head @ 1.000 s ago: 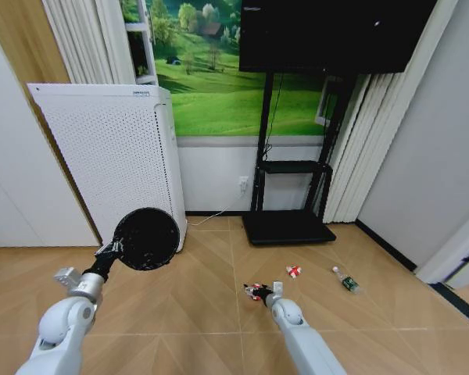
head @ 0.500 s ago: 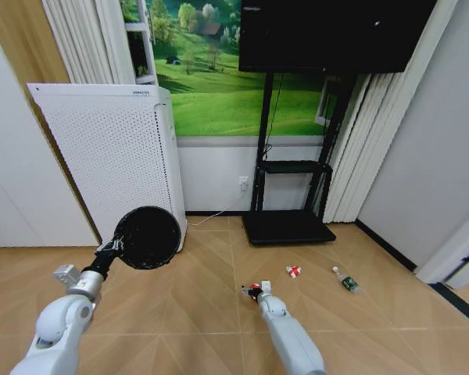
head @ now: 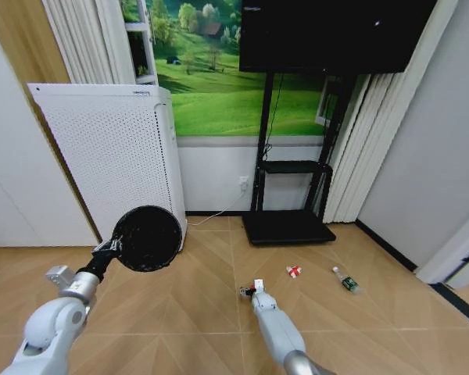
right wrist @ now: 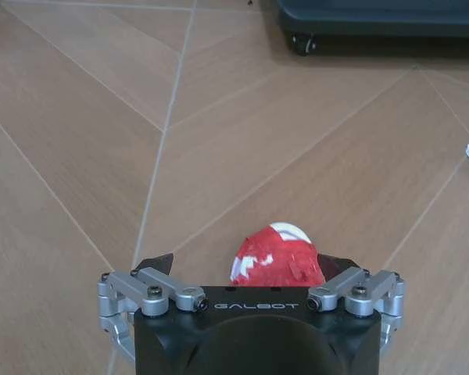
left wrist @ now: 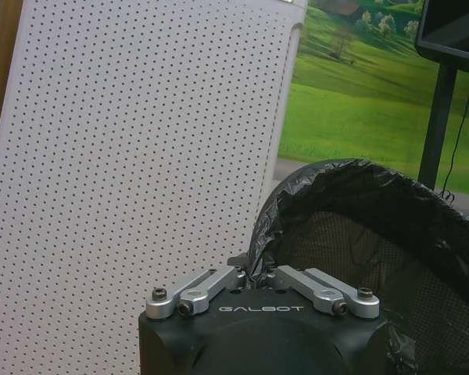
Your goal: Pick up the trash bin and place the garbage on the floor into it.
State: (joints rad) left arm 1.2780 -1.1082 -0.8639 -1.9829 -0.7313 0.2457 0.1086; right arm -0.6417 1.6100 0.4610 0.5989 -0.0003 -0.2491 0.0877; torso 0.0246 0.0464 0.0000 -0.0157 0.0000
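My right tool point(right wrist: 246, 269): it is down near the floor point(right wrist: 78, 156) and is open at a crumpled red-and-white wrapper point(right wrist: 275, 255), not yet gripping it. In the head view my right tool point(head: 252, 292) sits low in front of me.
How to do this step well: I think I should first close my fingers on the wrapper, lift slowly, and carry the wrapper across to the bin's open mouth. I should only let go when the wrapper is right over the hole, or it may bounce off the rim.
My left tool point(left wrist: 259, 275): it is clamped on the rim of the trash bin point(left wrist: 375, 250) and holds it up off the floor. In the head view my left tool point(head: 109, 248) is out to my left side, well apart from my right tool.
The trash bin point(head: 146, 238): it is black wire mesh with a black bag inside. It is tipped so its mouth faces me. I see no garbage in it.
Past my right tool: a second red-and-white wrapper point(head: 294, 271) lies on the floor, and a small clear bottle point(head: 346, 281) lies farther off. Both are outside the bin.
Past the bin: a tall white box with tiny holes point(head: 113, 156) stands just behind it.
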